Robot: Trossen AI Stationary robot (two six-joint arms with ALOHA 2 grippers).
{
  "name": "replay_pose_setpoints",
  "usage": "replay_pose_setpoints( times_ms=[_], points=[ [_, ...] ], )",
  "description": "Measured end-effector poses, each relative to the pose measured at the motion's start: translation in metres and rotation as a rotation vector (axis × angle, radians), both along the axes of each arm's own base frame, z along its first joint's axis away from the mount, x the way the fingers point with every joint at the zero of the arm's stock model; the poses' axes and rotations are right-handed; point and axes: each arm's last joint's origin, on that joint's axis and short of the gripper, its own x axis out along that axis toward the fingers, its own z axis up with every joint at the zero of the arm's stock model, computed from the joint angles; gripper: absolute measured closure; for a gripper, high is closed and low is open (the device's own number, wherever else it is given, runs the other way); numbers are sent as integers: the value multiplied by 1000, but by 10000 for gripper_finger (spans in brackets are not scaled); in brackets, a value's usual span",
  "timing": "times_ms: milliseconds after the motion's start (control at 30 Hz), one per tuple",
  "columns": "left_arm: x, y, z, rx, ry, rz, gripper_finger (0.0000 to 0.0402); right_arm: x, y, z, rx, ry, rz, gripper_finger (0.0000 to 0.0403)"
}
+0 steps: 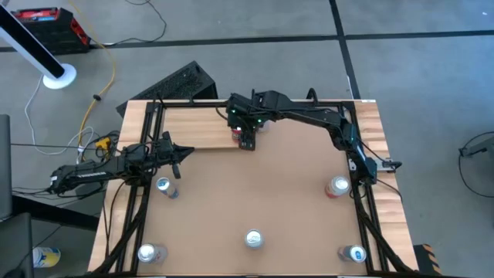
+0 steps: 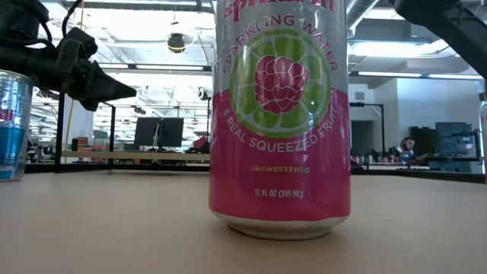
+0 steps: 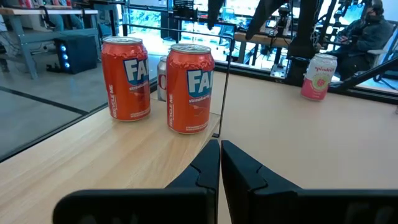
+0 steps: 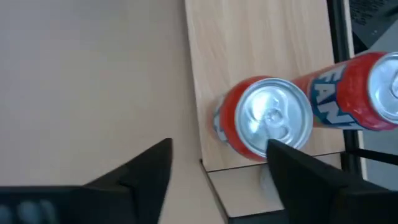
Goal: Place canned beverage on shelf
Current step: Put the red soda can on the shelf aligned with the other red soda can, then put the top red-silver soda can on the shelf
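Note:
Two orange cans (image 3: 189, 87) (image 3: 126, 78) stand upright on the pale wood shelf (image 3: 93, 155), near its end by the brown tabletop; a third can (image 3: 162, 78) shows behind them. My right gripper (image 4: 221, 149) is open above the end can (image 4: 267, 118), which shows from the top; one fingertip (image 4: 280, 152) shows in front of its rim. In the high view this gripper (image 1: 247, 141) hovers over the shelf (image 1: 201, 127). My left gripper (image 3: 219, 162) is shut and empty, low over the shelf, pointing at the cans.
Several more cans stand on the brown tabletop: a pink one (image 2: 280, 114) near the front edge, a blue one (image 1: 164, 186) near my left gripper, one at the right (image 1: 337, 186), two at the front corners (image 1: 149, 252) (image 1: 353, 253). Black rails edge the table.

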Motion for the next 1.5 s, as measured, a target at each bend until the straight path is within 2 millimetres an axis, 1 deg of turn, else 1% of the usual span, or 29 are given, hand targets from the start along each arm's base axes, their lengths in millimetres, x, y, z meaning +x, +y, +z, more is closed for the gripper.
replay_pose_setpoints(
  times_ms=[133, 267, 300, 333, 467, 633, 800, 1067, 1267, 1400, 1500],
  points=[
    [0, 0, 0, -5, -2, 0, 402, -1, 0, -3, 7, 28, -2, 235],
    [0, 0, 0, -7, -3, 0, 402, 3, -4, -20, 23, 88, -9, 353],
    [0, 0, 0, -7, -3, 0, 402, 5, -5, -26, 24, 101, -5, 376],
    [0, 0, 0, -7, -3, 0, 402, 8, -6, -30, 24, 106, 1, 385],
    [0, 0, 0, -7, -3, 0, 402, 9, -8, -33, 21, 111, 4, 377],
    [0, 0, 0, -3, -1, 0, 402, 11, -9, -31, 11, 77, 3, 388],
    [0, 0, 0, -2, -1, 0, 402, 10, -14, -31, 9, 78, -7, 388],
    [0, 0, 0, -5, -2, 0, 402, 17, -17, -27, -12, 0, -6, 385],
    [0, 0, 0, -6, -3, 0, 402, 12, -10, -30, 73, 48, 54, 385],
    [0, 0, 0, -2, -1, 0, 402, 2, 0, -20, 100, 82, 80, 385],
    [0, 0, 0, -1, 0, 0, 402, -12, 11, -1, 106, 97, 92, 385]
  ],
)
